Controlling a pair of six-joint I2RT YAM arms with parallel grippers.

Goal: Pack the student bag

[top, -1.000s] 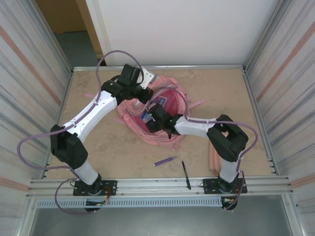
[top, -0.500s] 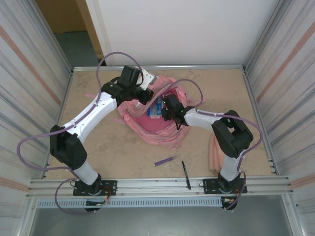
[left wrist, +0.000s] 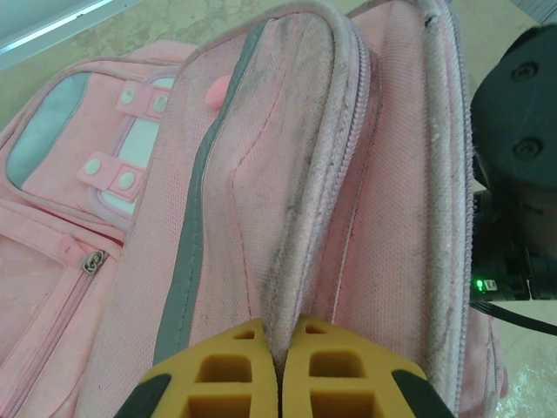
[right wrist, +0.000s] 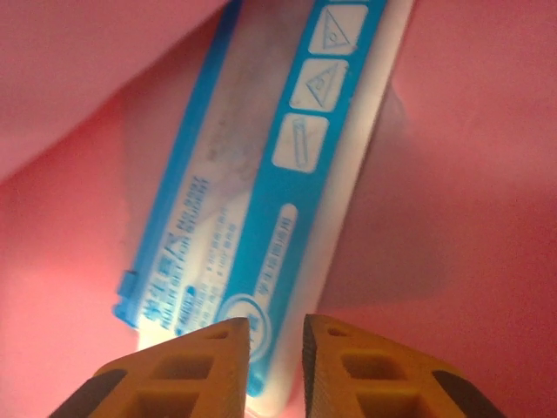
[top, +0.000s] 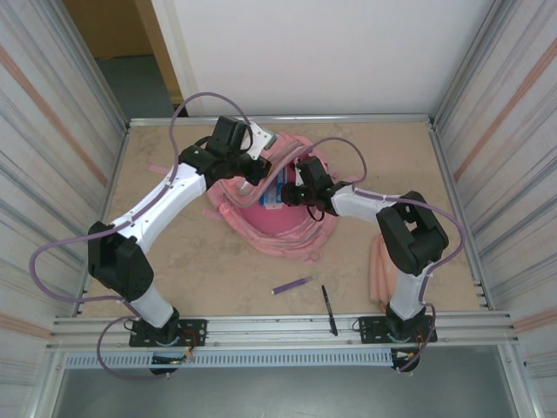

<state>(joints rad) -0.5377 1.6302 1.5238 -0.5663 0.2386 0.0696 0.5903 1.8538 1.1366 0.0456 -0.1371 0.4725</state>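
**Packet insertion, bag mouth held open**
My left gripper (left wrist: 278,340) is clamped tight on a flap of the large pink fabric backpack (top: 271,233), which lies between my arms, toward the far side. My right gripper (right wrist: 276,329) is nearly closed at the flat blue-and-white plastic packet (right wrist: 261,200) inside. I cannot tell if it has a grip. Hazard: if the flap slips free, the mouth would collapse onto the packet.

Matt woven cloth student bag (left wrist: 383,218)
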